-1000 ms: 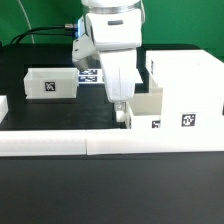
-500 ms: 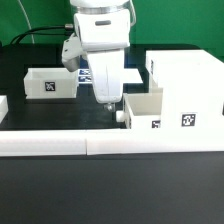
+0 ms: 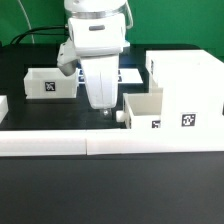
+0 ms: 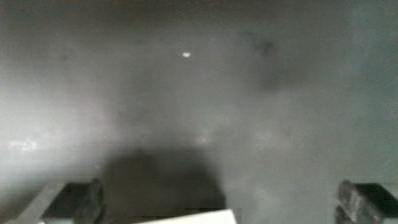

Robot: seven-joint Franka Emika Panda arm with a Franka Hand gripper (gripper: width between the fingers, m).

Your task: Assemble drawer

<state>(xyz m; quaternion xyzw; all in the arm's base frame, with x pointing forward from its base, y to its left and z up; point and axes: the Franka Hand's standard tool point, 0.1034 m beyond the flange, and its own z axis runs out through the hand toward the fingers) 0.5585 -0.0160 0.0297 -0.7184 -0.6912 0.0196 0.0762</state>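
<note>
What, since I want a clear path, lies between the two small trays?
In the exterior view, the gripper hangs between the loose tray and the other tray by the housing, over bare black table.

Drawer housing (image 3: 190, 80): white, bearing black-and-white square tags (image 3: 187, 121). Tray at the housing (image 3: 143, 104) and loose tray (image 3: 50, 80): white, one such tag each. Surface (image 3: 60, 112): black. Border wall (image 3: 60, 145): white.

On the black counter (image 3: 40, 115) we find the large white boxy plastic housing (image 3: 190, 85) at the exterior view's right, with a small white open-top plastic tray (image 3: 143, 106) against its left side. The second tray (image 3: 50, 83) lies well apart at the left, farther back. The claw (image 3: 104, 107) hangs between them, just beside the first. The long low white border wall (image 3: 110, 146) runs before them all.
</note>
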